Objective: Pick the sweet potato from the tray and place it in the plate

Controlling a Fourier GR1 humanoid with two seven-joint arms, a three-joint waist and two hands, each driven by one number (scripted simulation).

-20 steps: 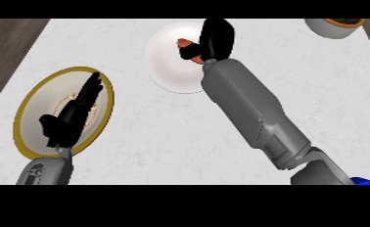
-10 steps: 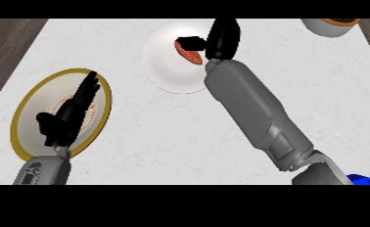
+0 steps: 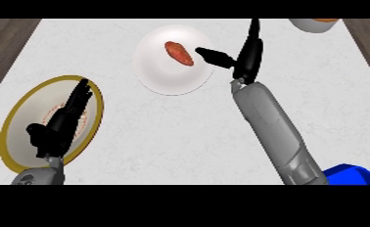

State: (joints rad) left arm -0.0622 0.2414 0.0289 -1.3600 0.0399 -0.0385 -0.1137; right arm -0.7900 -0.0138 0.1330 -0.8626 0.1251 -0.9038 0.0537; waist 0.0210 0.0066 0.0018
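Observation:
The sweet potato (image 3: 178, 53), reddish-orange and oblong, lies on the white plate (image 3: 162, 77) at the upper middle of the counter. My right hand (image 3: 245, 57) is just right of the plate, open, fingers straight up and thumb pointing toward the sweet potato without touching it. The gold-rimmed tray (image 3: 92, 99) is at the left edge. My left hand (image 3: 63, 121) rests open over the tray, fingers straight and pointing up-right.
A pot with an orange inner rim sits at the top right corner. A blue object (image 3: 350, 174) shows at the lower right. Dark wood strips border the counter's left and right edges.
My right hand has let go of the sweet potato, which now lies on the plate, and has drawn back to the right. The left hand has stayed still.

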